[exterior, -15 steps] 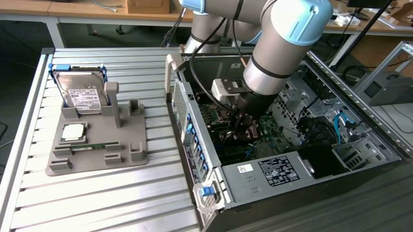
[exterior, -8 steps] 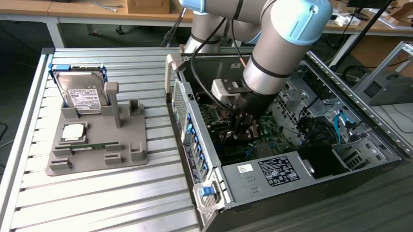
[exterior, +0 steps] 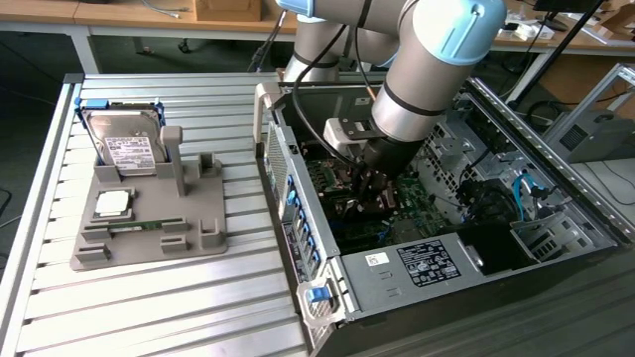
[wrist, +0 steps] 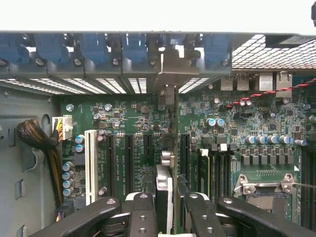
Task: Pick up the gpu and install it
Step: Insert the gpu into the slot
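Observation:
My gripper [exterior: 372, 190] is reaching down inside the open computer case [exterior: 337, 297], just over the green motherboard [exterior: 417, 201]. It is shut on the gpu [wrist: 167, 177], which the wrist view shows edge-on as a thin dark card between the two black fingers [wrist: 142, 217]. The card stands upright over the row of black expansion slots [wrist: 129, 163]. Its silver end bracket [wrist: 170, 74] sits against the case's rear wall, among the slot openings. In the exterior view the gpu [exterior: 349, 202] is mostly hidden by the gripper and arm.
On the slatted table, a grey fixture [exterior: 204, 238] holds a silver hard drive [exterior: 129, 149], a processor chip [exterior: 114, 202] and a memory stick [exterior: 149, 223]. Inside the case are a white slot [wrist: 90, 165], a processor socket [wrist: 266, 182], a cable bundle [wrist: 39, 140] and the power supply [exterior: 427, 260].

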